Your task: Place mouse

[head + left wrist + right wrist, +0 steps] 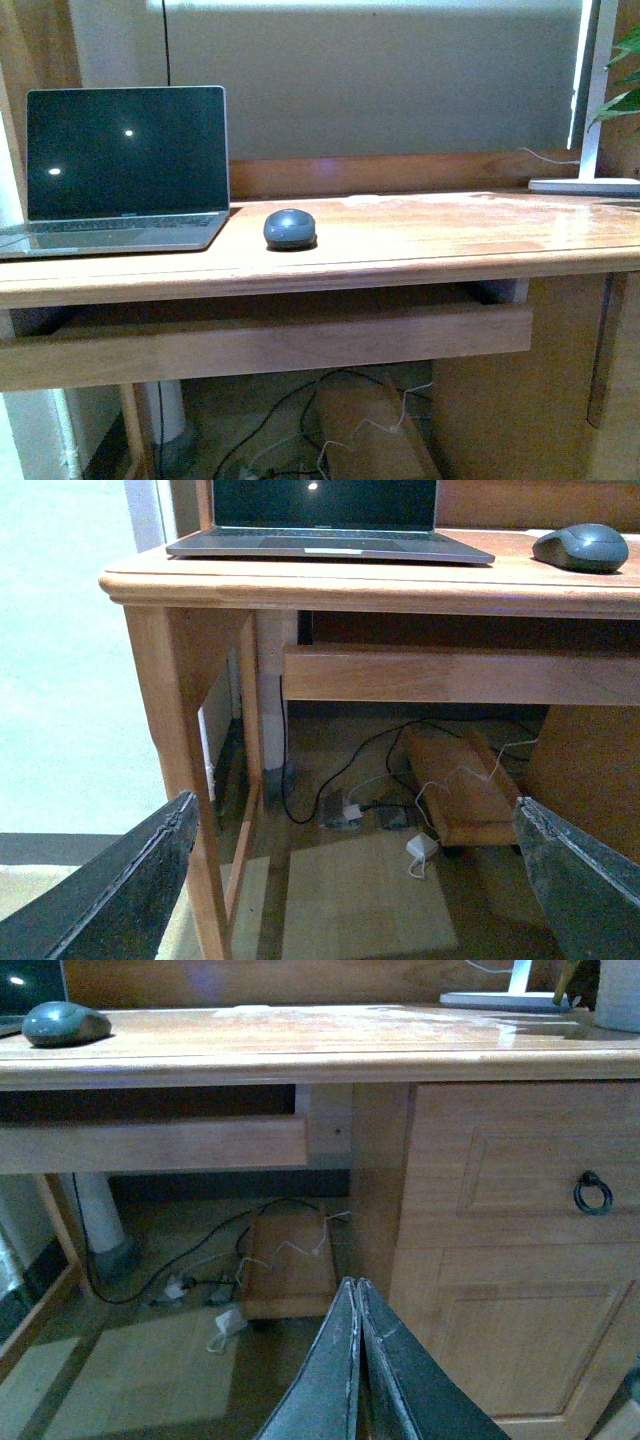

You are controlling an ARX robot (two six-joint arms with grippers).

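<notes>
The dark grey-teal mouse (290, 228) lies on the wooden desk (420, 245) just right of the laptop (120, 170); it also shows in the left wrist view as the mouse (581, 547) and in the right wrist view as the mouse (66, 1022). Neither arm appears in the front view. My left gripper (355, 825) hangs open below desk height, nothing between its fingers (130, 880). My right gripper (356, 1285) is shut, empty, low in front of the desk's cabinet.
A white lamp base (585, 184) stands at the desk's back right, near a plant (620, 80). Under the desk are a pull-out shelf (270, 340), cables (345, 780) and a wooden box (455, 790). A cabinet door with ring handle (592, 1192) is on the right.
</notes>
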